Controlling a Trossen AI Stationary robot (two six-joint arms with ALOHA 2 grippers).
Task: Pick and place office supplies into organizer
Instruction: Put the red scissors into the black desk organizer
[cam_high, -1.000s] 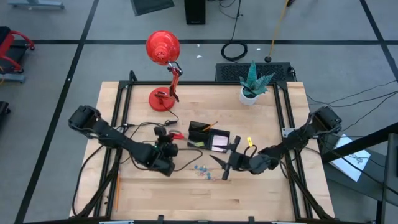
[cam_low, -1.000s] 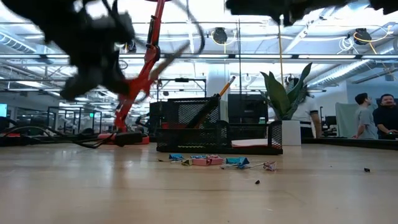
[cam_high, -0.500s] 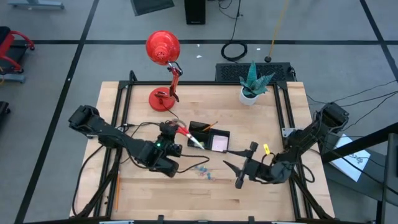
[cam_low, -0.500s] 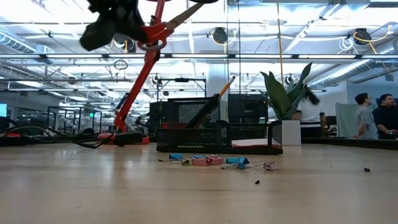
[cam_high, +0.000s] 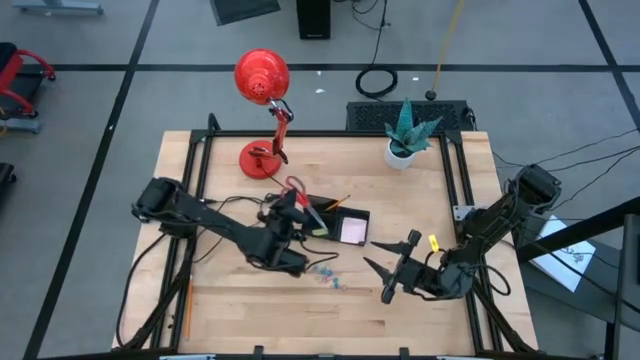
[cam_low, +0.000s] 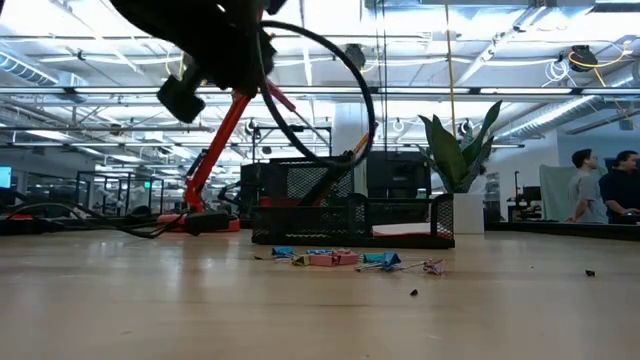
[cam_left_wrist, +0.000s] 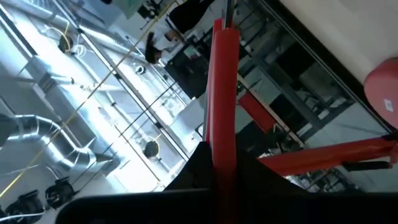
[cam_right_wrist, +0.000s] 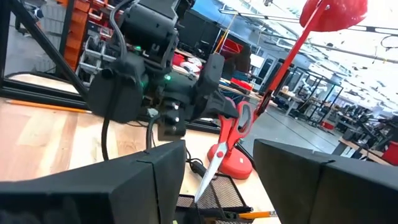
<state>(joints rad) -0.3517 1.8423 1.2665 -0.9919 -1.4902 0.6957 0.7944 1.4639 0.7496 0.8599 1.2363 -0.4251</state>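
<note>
My left gripper (cam_high: 288, 212) is shut on red-handled scissors (cam_high: 305, 205) just left of the black mesh organizer (cam_high: 335, 212). In the right wrist view the scissors (cam_right_wrist: 217, 152) slant, blades down, toward the organizer's mesh wall (cam_right_wrist: 214, 193). An orange pencil (cam_high: 333, 203) leans in the organizer, and a pale sticky-note pad (cam_high: 352, 230) lies in it. Small blue clips (cam_high: 326, 275) lie on the table in front of it. My right gripper (cam_high: 392, 270) stands open to the organizer's near right, with nothing between its fingers. My left gripper pinches the scissors by the red handle (cam_left_wrist: 224, 118) between its two fingers. The fingers come level from the table's left. The scissors are lifted clear and tilted, their blades (cam_right_wrist: 205, 177) slanting down toward the organizer.
A red desk lamp (cam_high: 262, 80) stands at the back left and a white plant pot (cam_high: 402, 150) at the back right. An orange pencil (cam_high: 187, 305) lies near the left frame rail. Bare wood lies along the near edge (cam_high: 330, 330). People stand in the room behind the table (cam_low: 600, 190).
My left gripper has gone toward the organizer and somewhat up, rolling its wrist, so the scissors have turned about and now slant blades-down beside the organizer. My right gripper drew back from the organizer toward the table's right and near edges, then kept still.
</note>
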